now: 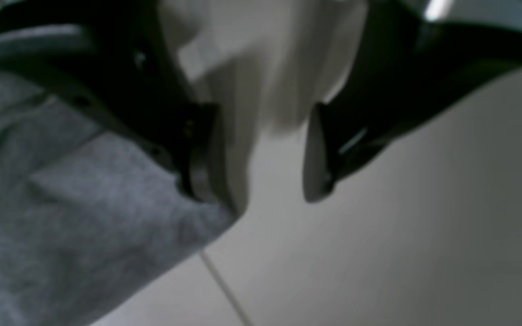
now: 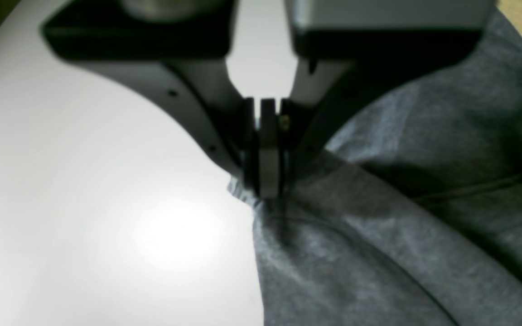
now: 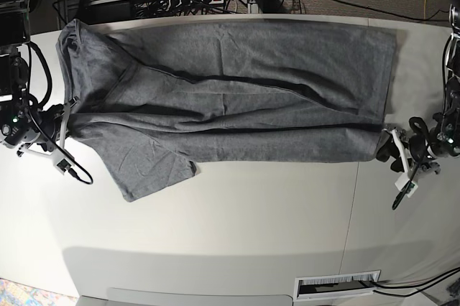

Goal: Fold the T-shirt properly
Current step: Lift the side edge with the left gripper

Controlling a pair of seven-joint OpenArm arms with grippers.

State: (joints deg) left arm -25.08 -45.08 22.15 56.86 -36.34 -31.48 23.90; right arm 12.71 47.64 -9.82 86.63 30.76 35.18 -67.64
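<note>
Left arm: enters low at the base view's right edge; its black two-fingered left gripper point(image 1: 261, 154) sits level, jaws partly open with nothing between them. Right arm: enters low at that view's left edge; its black-and-grey right gripper point(image 2: 265, 181) has jaws pressed together, pinching the heather-grey knit T-shirt point(image 3: 230, 98) at its edge.

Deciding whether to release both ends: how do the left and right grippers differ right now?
The left gripper has its jaws partly open, with the T-shirt edge lying beside one finger, not pinched. The right gripper has its jaws clamped together on the T-shirt's edge. Both are held well above the white table, at opposite ends of the shirt.
</note>
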